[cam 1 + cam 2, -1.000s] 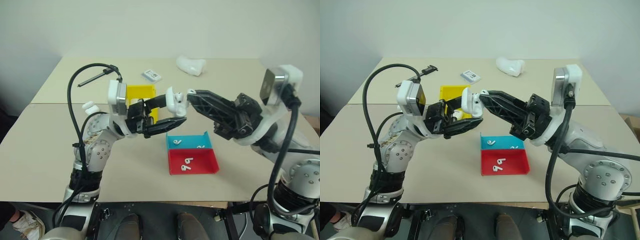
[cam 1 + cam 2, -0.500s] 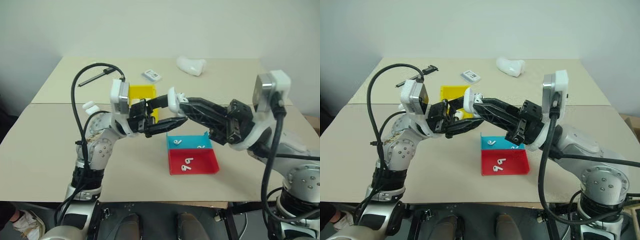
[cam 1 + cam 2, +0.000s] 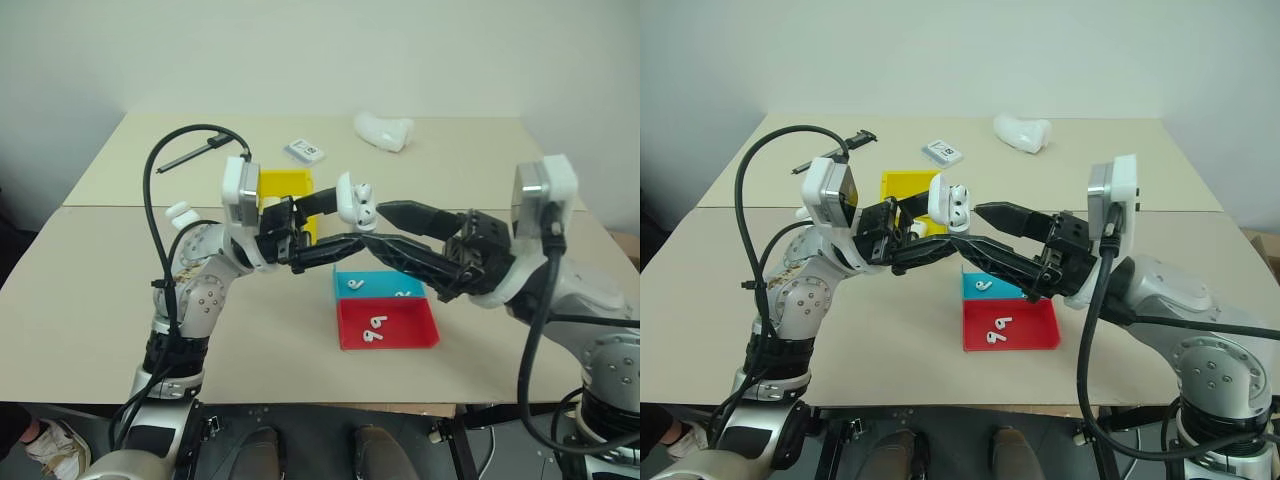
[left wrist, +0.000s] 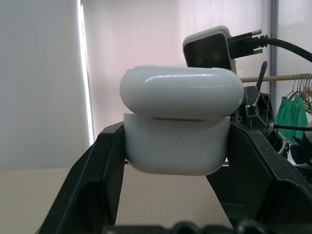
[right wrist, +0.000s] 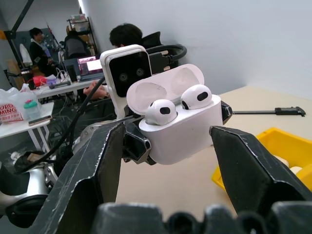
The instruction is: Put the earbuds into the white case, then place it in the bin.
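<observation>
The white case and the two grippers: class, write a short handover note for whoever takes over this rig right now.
Left gripper: shut on the white case, held above the table.
Right gripper: open, fingers either side of the case, not gripping.
Done: two earbuds seated in the case; lid open.
Left: close the lid, then set the case in the bin, behind the left gripper.
More earbuds lie in the blue tray and the red tray.

The white case (image 5: 178, 130) and the earbuds (image 5: 161, 111) seated in it are smooth, glossy plastic. The yellow bin (image 3: 283, 184) looks like smooth plastic too. The tan surface (image 3: 120, 290) is matt, and the gripper fingers (image 5: 253, 168) are matt black plastic with a slight grain.
</observation>
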You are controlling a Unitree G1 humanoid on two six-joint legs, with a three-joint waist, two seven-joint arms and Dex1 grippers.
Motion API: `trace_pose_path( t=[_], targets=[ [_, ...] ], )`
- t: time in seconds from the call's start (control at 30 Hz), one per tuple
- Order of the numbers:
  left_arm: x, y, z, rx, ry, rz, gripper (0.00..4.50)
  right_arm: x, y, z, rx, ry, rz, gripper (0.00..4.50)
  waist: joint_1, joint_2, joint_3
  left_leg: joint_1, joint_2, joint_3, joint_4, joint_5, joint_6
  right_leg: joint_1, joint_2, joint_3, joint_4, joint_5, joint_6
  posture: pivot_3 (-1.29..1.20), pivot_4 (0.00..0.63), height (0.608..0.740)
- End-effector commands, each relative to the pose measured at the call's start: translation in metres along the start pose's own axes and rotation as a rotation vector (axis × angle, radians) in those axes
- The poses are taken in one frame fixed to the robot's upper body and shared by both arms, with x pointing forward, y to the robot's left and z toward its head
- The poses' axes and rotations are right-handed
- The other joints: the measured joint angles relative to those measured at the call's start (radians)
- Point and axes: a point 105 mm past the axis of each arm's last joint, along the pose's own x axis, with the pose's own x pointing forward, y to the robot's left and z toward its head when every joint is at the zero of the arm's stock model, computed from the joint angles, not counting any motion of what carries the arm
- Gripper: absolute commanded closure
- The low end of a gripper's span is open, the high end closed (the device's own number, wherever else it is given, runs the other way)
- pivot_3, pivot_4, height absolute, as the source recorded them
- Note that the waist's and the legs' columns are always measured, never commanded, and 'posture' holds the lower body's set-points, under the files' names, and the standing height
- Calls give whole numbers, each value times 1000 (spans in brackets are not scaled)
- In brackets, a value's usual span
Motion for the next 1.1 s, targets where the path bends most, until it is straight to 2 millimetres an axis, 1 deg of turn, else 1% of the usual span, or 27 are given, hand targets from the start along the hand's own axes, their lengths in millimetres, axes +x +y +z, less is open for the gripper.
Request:
trace_pose_path(
  t=[0.03,0.07,0.17,0.2,0.27,0.33,0.47,0.53,0.67,0.73,0.8,0.9,1.0,1.1],
  targets=[
    [2,-3,-5,22,29,5,1698,-8,-6,20,-101,-51,-35,2037,-1,0,0,0,0,0,0,0,0,0,0,0,0,0,0,0,150,740],
    [1,-4,-9,18,42,9,1698,-9,-8,23,-121,-51,-42,2326,-1,0,0,0,0,0,0,0,0,0,0,0,0,0,0,0,150,740],
    [1,-4,-19,8,72,21,1698,-10,-15,32,-179,-45,-70,3431,-2,0,0,0,0,0,0,0,0,0,0,0,0,0,0,0,150,740],
    [0,-3,-26,15,92,35,1698,-6,-20,36,-258,5,-92,3859,-2,0,0,0,0,0,0,0,0,0,0,0,0,0,0,0,150,740],
    [0,0,-34,30,116,55,1698,2,-25,41,-365,77,-112,4483,-2,1,0,0,0,1,0,0,0,-1,0,1,0,0,0,0,150,740],
    [3,4,-38,38,122,74,1698,12,-25,43,-406,146,-80,4483,-2,1,0,1,0,1,0,0,0,-1,0,0,0,0,0,0,150,740],
    [9,6,-46,49,148,67,1698,30,-19,37,-464,347,39,4483,-2,1,0,0,0,1,-1,0,0,-2,0,1,0,0,0,0,150,740],
    [11,7,-49,62,164,72,1698,38,-21,35,-483,418,58,4483,-3,1,0,-1,0,1,0,0,0,-3,0,2,0,0,-1,0,150,740],
    [12,6,-47,70,143,71,1698,46,-17,18,-558,581,157,4483,1,1,0,-3,0,1,0,-1,1,-4,0,1,-1,0,-1,0,150,740],
    [11,7,-45,80,143,82,1698,45,-19,11,-591,628,177,4483,3,1,0,-4,0,1,0,-1,1,-4,-1,1,-1,0,-1,0,150,740],
    [9,8,-44,86,142,90,1698,42,-23,8,-603,655,174,4483,4,1,0,-5,0,1,1,-1,2,-5,-1,0,-1,0,0,0,150,740],
    [5,10,-40,110,139,121,1698,30,-31,5,-611,687,152,4483,5,1,0,-6,0,1,1,-1,2,-5,-2,0,-1,0,0,0,150,740],
    [2,13,-36,129,128,156,1698,21,-36,7,-619,691,127,4483,5,1,0,-6,0,1,2,-1,2,-4,-2,-1,-1,0,0,0,150,740],
    [-3,16,-31,149,118,207,1698,16,-41,15,-613,641,69,4483,0,1,0,-5,0,1,2,-1,2,-4,-2,-1,0,0,0,0,150,740]
  ],
)
